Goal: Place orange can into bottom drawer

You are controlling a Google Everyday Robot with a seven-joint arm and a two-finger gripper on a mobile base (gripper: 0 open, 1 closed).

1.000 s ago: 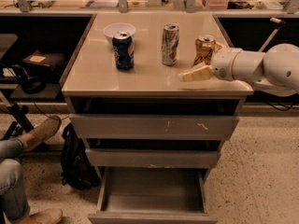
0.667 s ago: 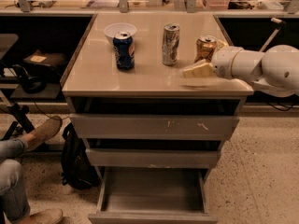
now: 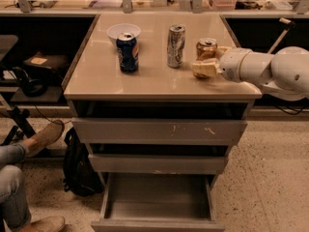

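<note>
The orange can [image 3: 206, 46] stands upright on the top of the cabinet [image 3: 145, 79], at the right side of that top and near the front edge.

Camera view, change from the earlier pictures: the gripper [image 3: 206, 64] has drawn in against the orange can. Its pale leading part, which previously reached out toward the front edge of the cabinet, now lies across the foot of the can. The arm [image 3: 263, 69] enters from the right of the cabinet at the same height as before. The can has not left the cabinet top. Whether the gripper is clamped on the can or merely set around it cannot be told.

Camera view, containers: the bottom drawer [image 3: 157, 224] of the cabinet is pulled fully out, with its grey floor and low walls in view. The can is not in it. The middle drawer [image 3: 157, 163] and the scratched upper drawer [image 3: 159, 131] are pushed in. A white bowl [image 3: 116, 29] sits at the rear left of the cabinet top; its contents cannot be made out. A blue can [image 3: 127, 52] stands just in front of it, and a silver can [image 3: 176, 46] stands at the middle of the top.
</note>
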